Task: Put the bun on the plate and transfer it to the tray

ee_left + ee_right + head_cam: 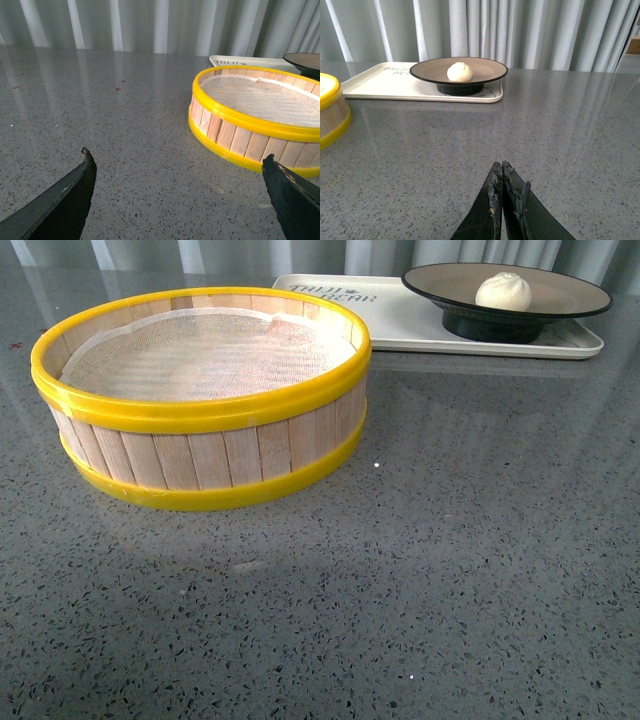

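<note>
The bun [460,72] sat in the plate [425,72], and the plate stood on the tray [380,86], well ahead of the right gripper [501,167] and slightly to one side of its line. That gripper's jaws were pressed together, holding nothing, low over the table [560,130]. The left gripper [177,157] had its jaws spread wide, empty, with the steamer [250,120] ahead of them, toward one finger [287,192]. A white cloth [200,355] lined the steamer.
</note>
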Controlling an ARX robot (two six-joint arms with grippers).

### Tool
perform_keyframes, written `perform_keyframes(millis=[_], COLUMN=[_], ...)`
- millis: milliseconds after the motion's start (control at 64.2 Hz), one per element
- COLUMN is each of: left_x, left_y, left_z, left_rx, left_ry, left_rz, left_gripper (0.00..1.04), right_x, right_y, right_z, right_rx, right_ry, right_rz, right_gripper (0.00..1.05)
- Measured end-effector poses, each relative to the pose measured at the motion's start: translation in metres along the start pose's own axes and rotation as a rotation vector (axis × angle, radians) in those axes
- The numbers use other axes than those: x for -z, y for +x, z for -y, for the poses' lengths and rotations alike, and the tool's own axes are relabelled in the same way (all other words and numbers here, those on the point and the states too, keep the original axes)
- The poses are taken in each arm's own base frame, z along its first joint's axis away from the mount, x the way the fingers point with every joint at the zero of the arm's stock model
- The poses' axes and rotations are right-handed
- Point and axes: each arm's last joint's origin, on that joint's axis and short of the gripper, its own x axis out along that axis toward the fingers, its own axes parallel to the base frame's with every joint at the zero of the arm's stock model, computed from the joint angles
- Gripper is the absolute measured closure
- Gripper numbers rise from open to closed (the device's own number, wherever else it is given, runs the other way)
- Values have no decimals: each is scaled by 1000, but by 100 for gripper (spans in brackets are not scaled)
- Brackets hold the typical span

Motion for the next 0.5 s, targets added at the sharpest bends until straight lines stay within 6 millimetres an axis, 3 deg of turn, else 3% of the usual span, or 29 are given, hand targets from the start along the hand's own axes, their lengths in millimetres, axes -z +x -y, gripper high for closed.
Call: perform_keyframes(millis=[498], left_x=[0], left_y=[0], left_z=[0], left_rx=[0], left_ry=[0], left_rz=[0], left_gripper=[7], right_x=[3], right_y=[-16], right_z=[0], right_rx=[5], right_ry=[0], right_rz=[-13], right_gripper=[103])
